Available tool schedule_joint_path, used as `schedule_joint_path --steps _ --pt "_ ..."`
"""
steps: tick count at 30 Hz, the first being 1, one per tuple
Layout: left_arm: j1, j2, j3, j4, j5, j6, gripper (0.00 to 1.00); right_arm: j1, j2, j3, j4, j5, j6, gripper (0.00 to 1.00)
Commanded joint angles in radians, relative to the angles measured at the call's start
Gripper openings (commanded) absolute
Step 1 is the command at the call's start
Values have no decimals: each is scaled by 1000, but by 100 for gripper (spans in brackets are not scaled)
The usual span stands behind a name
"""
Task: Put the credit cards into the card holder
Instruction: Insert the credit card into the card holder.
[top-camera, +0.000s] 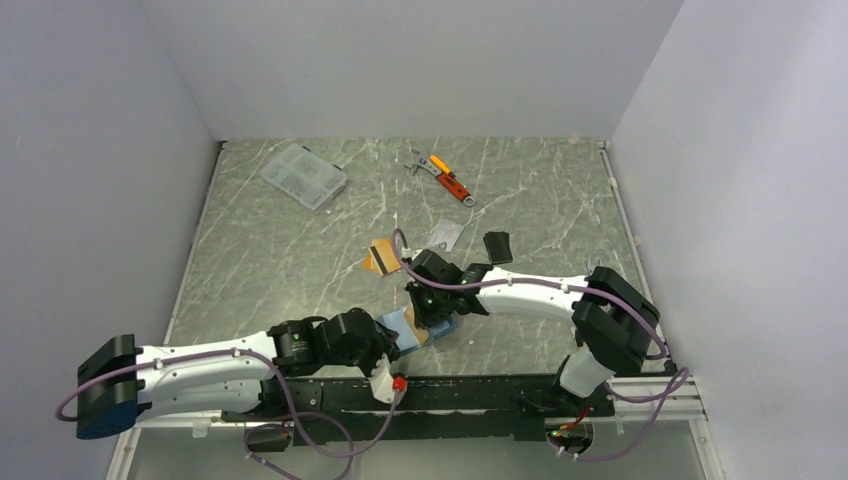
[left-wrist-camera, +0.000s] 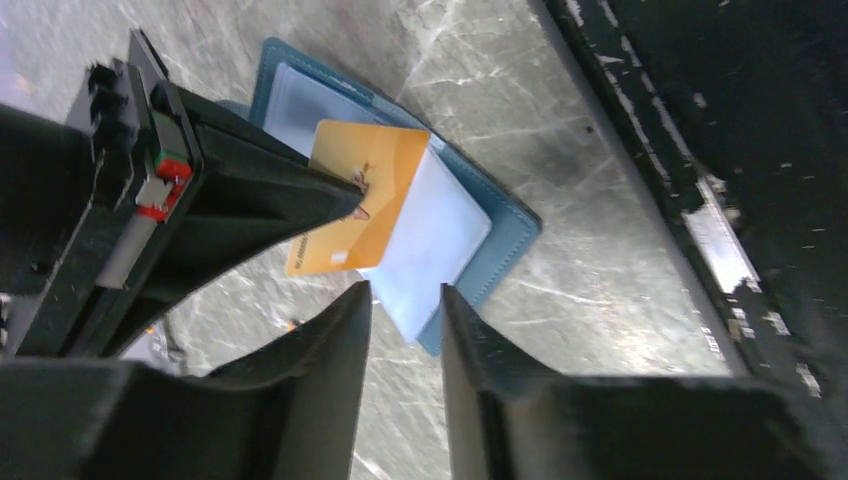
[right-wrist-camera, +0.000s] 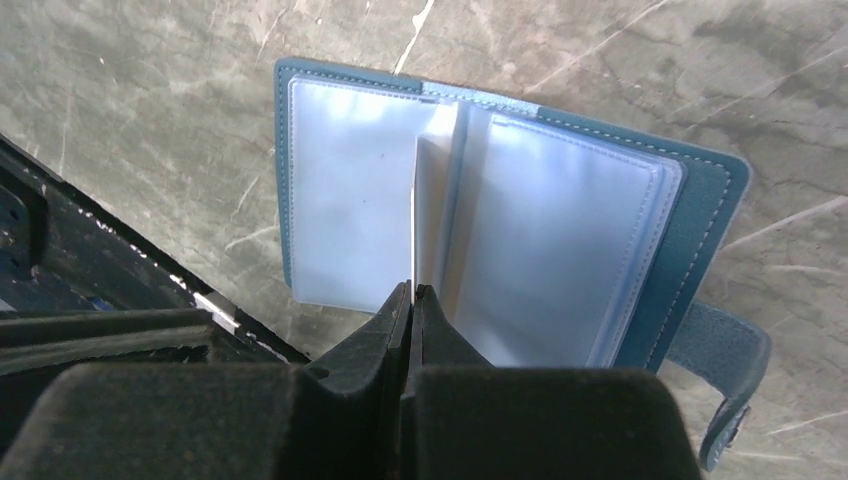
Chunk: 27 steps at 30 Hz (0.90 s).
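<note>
At the near edge of the table (top-camera: 300, 250), the teal card holder (right-wrist-camera: 700, 190) lies open, clear pockets up. The right gripper (right-wrist-camera: 411, 300) pinches an orange-gold credit card (left-wrist-camera: 365, 195) on edge over the pockets. The left gripper (left-wrist-camera: 405, 295) hovers beside it, fingers parted and empty. Farther back lie two more orange-gold cards (top-camera: 380, 257) and a silver-grey card (top-camera: 449, 234).

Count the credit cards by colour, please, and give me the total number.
Orange-gold rectangular plastic cards: 3 (a dark-striped card and another under it lying loose; a held card in the right tool over the open teal-blue folding card holder)
Silver-grey printed card: 1
Total: 4
</note>
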Motion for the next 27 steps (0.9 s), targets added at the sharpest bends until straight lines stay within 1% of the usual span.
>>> schedule_joint_path --steps 1,2,3,5,9,12,16,21,24,27 --pt "31 59 10 124 51 52 22 -41 -46 -2 48 -43 -7 0" --pt "42 71 12 125 62 51 15 -45 -46 -7 56 -55 -5 0" --pt "50 80 11 129 71 50 14 -47 -46 -16 64 -64 -4 0" --pt "60 93 1 151 78 55 17 -49 -49 -28 80 -82 0 0" --pt "69 147 -3 212 72 43 28 -52 -59 -56 108 -99 11 0" --pt "71 211 14 213 75 37 32 -56 -68 -81 133 -112 22 0" --pt "78 255 3 163 83 95 31 -68 -76 -113 158 -124 33 0" --pt "94 285 1 105 99 121 31 -101 -81 -154 197 -150 43 0" --pt "95 285 -8 95 106 133 32 -134 -92 -178 213 -165 47 0" --pt "94 289 -13 74 115 156 33 -182 -123 -219 269 -206 65 0"
